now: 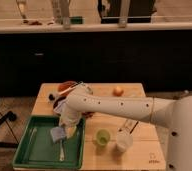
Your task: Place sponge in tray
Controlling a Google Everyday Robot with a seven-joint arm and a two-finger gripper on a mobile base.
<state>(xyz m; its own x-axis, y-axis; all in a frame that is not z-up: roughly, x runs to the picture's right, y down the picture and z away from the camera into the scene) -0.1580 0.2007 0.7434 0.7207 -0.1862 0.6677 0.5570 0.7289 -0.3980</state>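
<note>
A light blue sponge (57, 134) is at the tip of my gripper (65, 131), over the middle of the green tray (24, 150) at the table's front left. The gripper points down into the tray and is shut on the sponge. The white arm reaches in from the right across the table. I cannot tell whether the sponge touches the tray floor.
Cutlery (62, 150) lies in the tray. A green cup (103, 137) and a clear cup (123, 141) stand to the right of the tray. A small orange fruit (118, 90) and a red bowl (66, 86) sit at the back of the wooden table (139, 150). A dark counter runs behind.
</note>
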